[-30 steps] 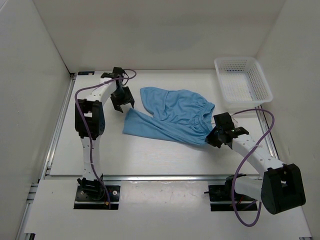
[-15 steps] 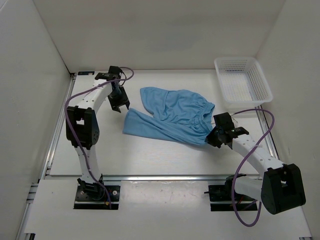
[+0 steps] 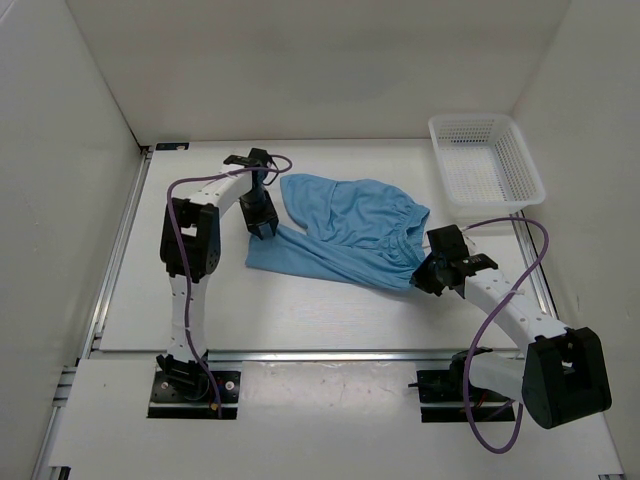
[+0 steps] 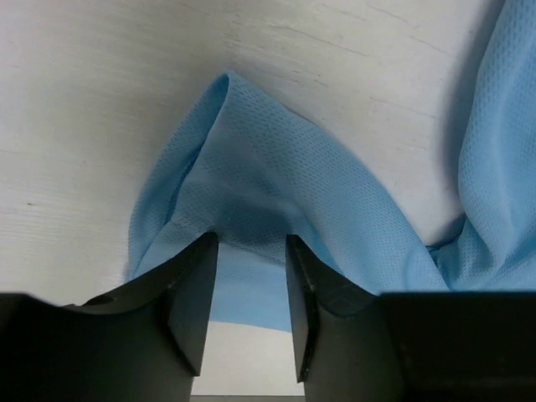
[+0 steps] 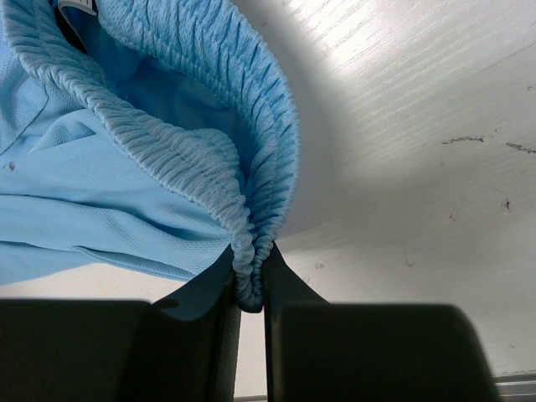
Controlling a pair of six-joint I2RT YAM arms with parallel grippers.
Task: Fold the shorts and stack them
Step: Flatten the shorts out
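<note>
Blue shorts [image 3: 340, 235]: right gripper [image 5: 249, 289] pinches waistband [image 5: 201, 163] (gathered), left gripper [image 4: 249, 244] parted over hem [image 4: 224, 84].

Open table [image 3: 330, 310] runs along the near side of the shorts [image 3: 340, 235]; the white mesh basket [image 3: 488, 165] fills the far right corner, and walls [image 3: 60, 200] hem both sides.

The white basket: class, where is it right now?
In the top view, the white basket sits at the far right corner of the table, apart from the shorts, beyond the right gripper.
</note>
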